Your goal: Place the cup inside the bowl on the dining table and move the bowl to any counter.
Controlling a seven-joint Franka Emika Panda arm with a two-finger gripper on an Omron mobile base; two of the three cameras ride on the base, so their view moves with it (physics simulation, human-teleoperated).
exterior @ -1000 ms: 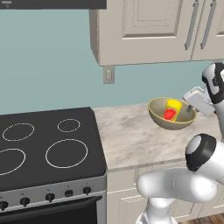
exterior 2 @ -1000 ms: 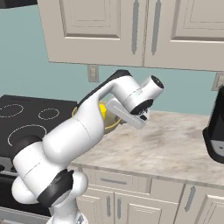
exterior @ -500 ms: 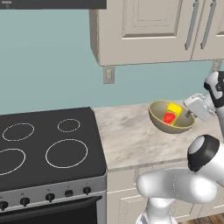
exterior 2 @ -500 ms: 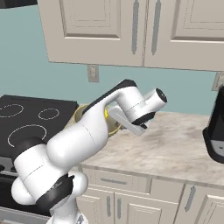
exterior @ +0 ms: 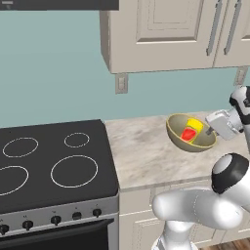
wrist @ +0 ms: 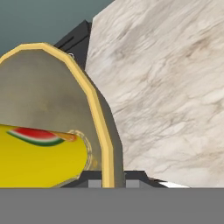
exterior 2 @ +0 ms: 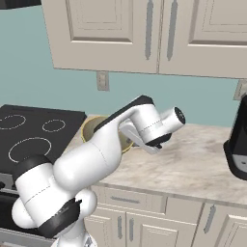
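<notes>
The olive-tan bowl [exterior: 177,133] sits low over the counter [exterior: 141,151], tipped slightly, to the right of the stove. The yellow cup [exterior: 192,129] with its red patch lies inside it. My gripper [exterior: 211,131] reaches in from the right and is shut on the bowl's right rim. In the hand view the bowl's yellowish rim [wrist: 98,118] runs down between my gripper's [wrist: 114,177] two tips, with the cup [wrist: 39,162] to its left. In the right base view my arm hides most of the bowl [exterior 2: 89,128]. Whether the bowl touches the counter I cannot tell.
A black stove [exterior: 53,166] adjoins the counter on the left. Cream wall cabinets [exterior: 161,34] hang above, with an outlet [exterior: 121,83] on the teal wall. A dark appliance [exterior 2: 239,140] stands at the counter's far right, with bare marble [exterior 2: 193,159] before it.
The bowl, with the cup in it, has come down a little toward the counter in my grip. My hand has shifted slightly right and lower.
</notes>
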